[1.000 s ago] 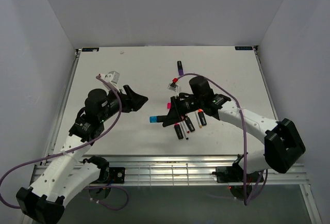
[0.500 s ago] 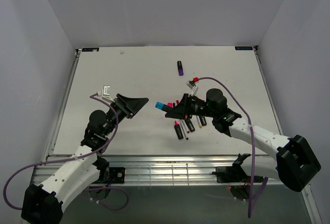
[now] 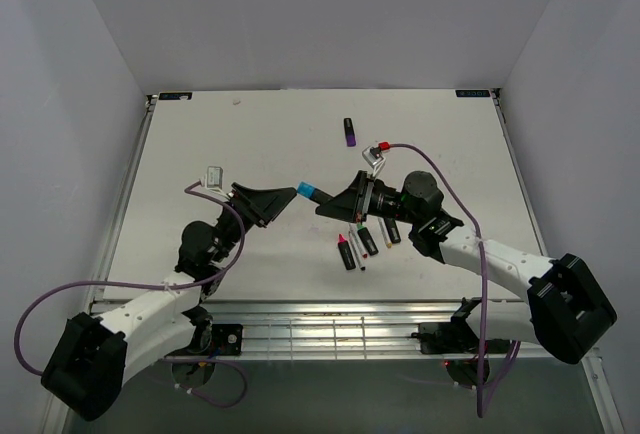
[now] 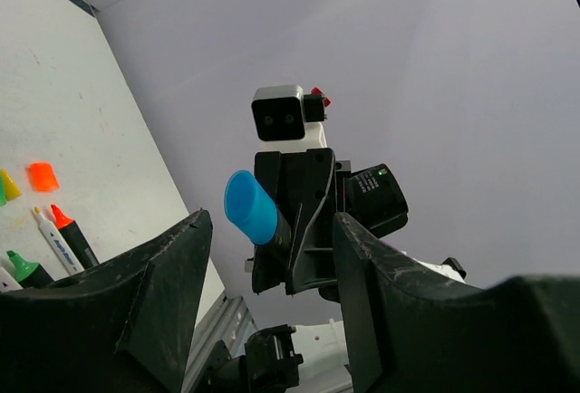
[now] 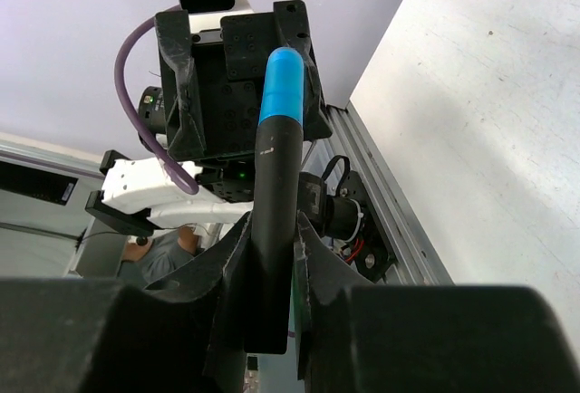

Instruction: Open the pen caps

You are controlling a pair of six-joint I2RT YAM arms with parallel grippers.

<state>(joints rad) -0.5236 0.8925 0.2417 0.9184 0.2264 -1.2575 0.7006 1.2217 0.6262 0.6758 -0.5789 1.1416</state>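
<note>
Above the white table, the right gripper is clenching a black marker, pinning the stubby barrel between its fingers. The blue cap is sitting on the marker's free end, raised off the table near its middle and pointing toward 10 o'clock in the overhead view. At 9 o'clock of the cap, the left gripper is hanging with its jaws spread wide and nothing in them. In the left wrist view its fingers are framing the cap, which is lying just off their tips. Toward 5 o'clock of the held marker, a pink-tipped marker, a green-tipped marker and an orange-tipped marker are lying close together on the table. A loose orange cap is resting near them. At 12 o'clock, well apart, a purple-ended marker is lying alone.
</note>
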